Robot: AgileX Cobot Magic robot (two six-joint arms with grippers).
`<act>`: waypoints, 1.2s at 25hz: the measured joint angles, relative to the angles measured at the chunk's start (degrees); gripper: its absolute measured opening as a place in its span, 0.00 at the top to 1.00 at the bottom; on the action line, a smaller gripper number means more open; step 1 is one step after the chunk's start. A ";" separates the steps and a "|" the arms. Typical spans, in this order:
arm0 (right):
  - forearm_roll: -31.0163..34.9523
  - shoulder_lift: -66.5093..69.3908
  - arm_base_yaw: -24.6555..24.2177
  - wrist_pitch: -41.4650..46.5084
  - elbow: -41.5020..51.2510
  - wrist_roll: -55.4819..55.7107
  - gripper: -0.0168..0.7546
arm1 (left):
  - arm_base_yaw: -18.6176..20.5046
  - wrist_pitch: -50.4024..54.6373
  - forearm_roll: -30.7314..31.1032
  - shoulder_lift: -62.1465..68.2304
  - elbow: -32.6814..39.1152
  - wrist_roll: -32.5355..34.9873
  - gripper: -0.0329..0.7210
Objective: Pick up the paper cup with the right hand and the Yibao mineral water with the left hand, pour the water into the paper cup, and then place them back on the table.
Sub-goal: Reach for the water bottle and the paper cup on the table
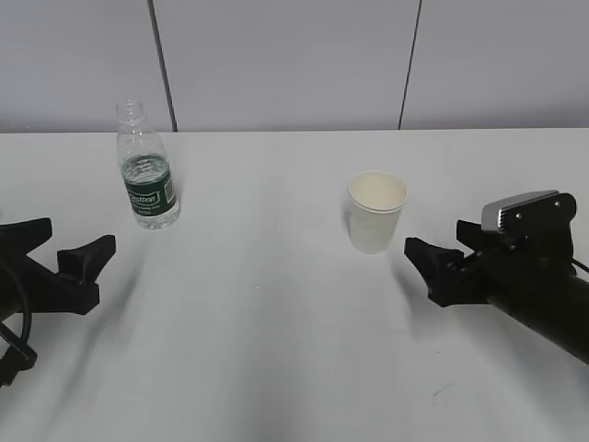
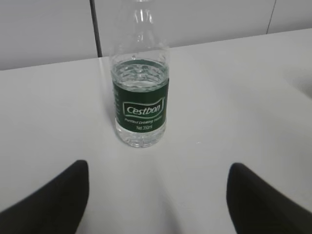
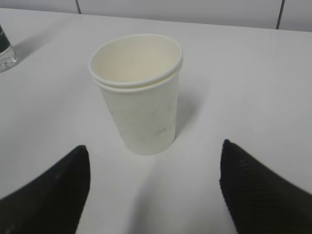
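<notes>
The Yibao mineral water bottle stands upright, uncapped, at the table's back left. In the left wrist view it stands just ahead of my open left gripper, apart from both fingers. My left gripper is low at the left edge, in front of the bottle. The paper cup stands upright and looks empty right of centre. In the right wrist view it stands just ahead of my open right gripper, untouched. My right gripper sits just right of the cup.
The white table has bare surface between and in front of the bottle and the cup. A pale panelled wall runs behind its far edge. The bottle's base shows at the left edge of the right wrist view.
</notes>
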 joint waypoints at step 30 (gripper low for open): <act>-7.04 14.89 0.00 -0.11 -19.61 6.30 0.13 | 0.00 0.00 -0.05 0.03 0.00 0.22 0.25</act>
